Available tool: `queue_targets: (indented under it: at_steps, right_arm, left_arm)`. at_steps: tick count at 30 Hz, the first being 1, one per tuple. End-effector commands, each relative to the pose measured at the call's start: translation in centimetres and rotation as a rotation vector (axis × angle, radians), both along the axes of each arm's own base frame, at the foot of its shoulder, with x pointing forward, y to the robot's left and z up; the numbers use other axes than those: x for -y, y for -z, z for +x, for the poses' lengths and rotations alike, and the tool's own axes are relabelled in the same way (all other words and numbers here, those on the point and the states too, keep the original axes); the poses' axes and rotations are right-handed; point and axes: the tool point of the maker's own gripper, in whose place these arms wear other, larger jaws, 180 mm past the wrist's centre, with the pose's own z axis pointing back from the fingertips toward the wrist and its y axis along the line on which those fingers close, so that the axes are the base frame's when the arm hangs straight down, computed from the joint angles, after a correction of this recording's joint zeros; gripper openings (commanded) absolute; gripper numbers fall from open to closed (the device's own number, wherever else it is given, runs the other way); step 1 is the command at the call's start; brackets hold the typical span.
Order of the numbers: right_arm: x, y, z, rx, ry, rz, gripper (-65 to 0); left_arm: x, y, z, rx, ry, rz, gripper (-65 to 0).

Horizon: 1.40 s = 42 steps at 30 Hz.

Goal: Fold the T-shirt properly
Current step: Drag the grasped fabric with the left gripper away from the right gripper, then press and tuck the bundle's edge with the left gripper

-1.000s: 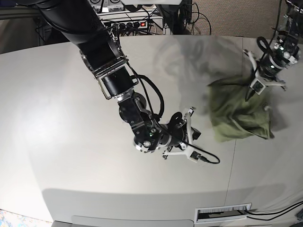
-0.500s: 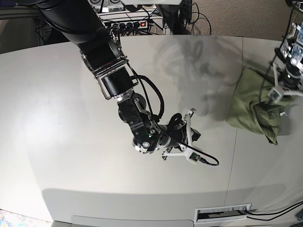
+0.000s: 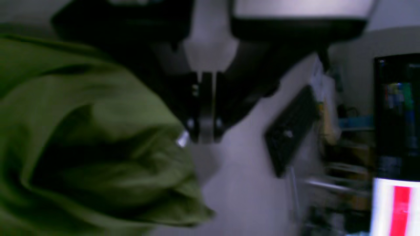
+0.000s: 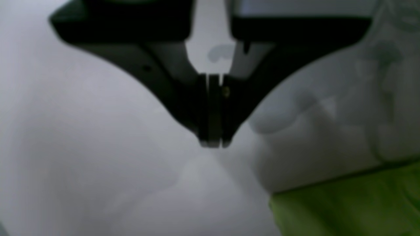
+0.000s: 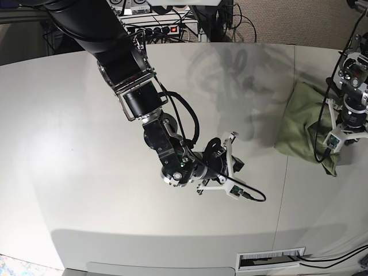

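- A pale grey, smooth worktop (image 5: 86, 132) with a rounded front edge fills the base view; cables and a power strip (image 5: 155, 29) sit behind its far edge.
- The T-shirt (image 5: 302, 123) is a soft olive-green cloth bunched into a rumpled heap with deep folds, lying on the worktop directly under and beside the left end effector (image 5: 332, 141).
- The heap's long axis seems to run from the far edge toward the near edge; which way its neck points cannot be told.
- The left end effector (image 3: 203, 139) is clenched, jaws pressed together; in the blurred wrist view the cloth (image 3: 92, 137) sits just beside its tip, and a grip on it cannot be confirmed.
- The right end effector (image 5: 230, 164) is clenched on nothing over bare worktop, well apart from the shirt; in its wrist view (image 4: 211, 142) a green corner (image 4: 347, 206) shows to one side.
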Motion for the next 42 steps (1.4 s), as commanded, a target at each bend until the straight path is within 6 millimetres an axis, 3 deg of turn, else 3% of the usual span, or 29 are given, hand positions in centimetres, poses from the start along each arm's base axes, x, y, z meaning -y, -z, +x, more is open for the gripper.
queue_targets:
  at_steps: [1, 5, 9, 21, 25, 31, 37, 42]
  right_arm:
    - [-1.0, -2.6, 1.3, 0.053, -0.005, 0.051, -65.0]
    - [-1.0, -2.6, 1.3, 0.053, -0.005, 0.051, -65.0]
    - [-1.0, -2.6, 1.3, 0.053, -0.005, 0.051, -65.0]
    - [-0.8, -2.3, 1.2, 0.044, -0.006, 0.033, -65.0]
    - [-0.8, -2.3, 1.0, 0.029, -0.006, 0.036, -65.0]
    - [-0.9, -2.3, 0.9, 0.021, -0.006, 0.044, -65.0]
    - [-0.9, -2.3, 0.9, 0.021, -0.007, 0.043, -65.0]
    - [-0.9, -2.3, 0.9, 0.021, -0.007, 0.043, -65.0]
  left_arm:
    - [-1.2, -2.1, 0.7, 0.059, -0.014, 0.067, -65.0]
    - [-1.9, -3.3, 0.9, 0.110, -0.039, 0.122, -65.0]
    - [1.6, -2.0, 1.3, 0.106, 0.029, -0.125, -65.0]
    - [10.0, 1.5, 0.4, 0.023, 0.164, -0.568, -65.0]
    - [9.9, 2.7, 0.7, 0.005, 0.177, -0.609, -65.0]
    - [8.0, 4.9, 2.5, 0.002, 0.131, -0.670, -65.0]
    - [10.3, 6.5, 1.8, -0.072, 0.186, -0.734, -65.0]
    - [11.4, 8.7, -0.2, -0.125, 0.167, -0.767, -65.0]
